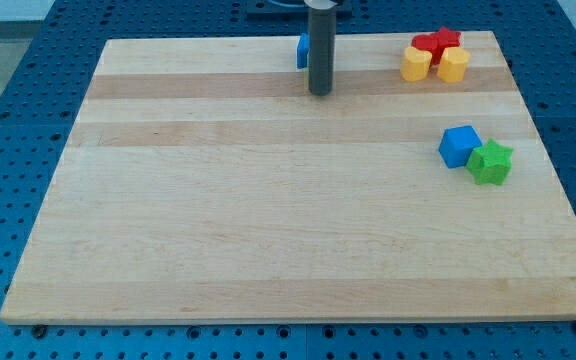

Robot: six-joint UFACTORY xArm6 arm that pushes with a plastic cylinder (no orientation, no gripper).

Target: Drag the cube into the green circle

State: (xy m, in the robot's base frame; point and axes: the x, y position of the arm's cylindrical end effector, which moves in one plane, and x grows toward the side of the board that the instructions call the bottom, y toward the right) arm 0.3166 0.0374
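A blue cube (458, 146) sits at the view's right, touching a green star-shaped block (491, 162) just to its lower right. My tip (320, 93) rests on the board near the view's top centre, far to the left of the cube. A second blue block (303, 50) is partly hidden behind the rod, just above and left of my tip; its shape cannot be made out. No green circle shows in the view.
At the view's top right, a red star-shaped block (438, 42) touches a yellow block and a red round one. The wooden board (268, 230) lies on a blue perforated table (8, 120).
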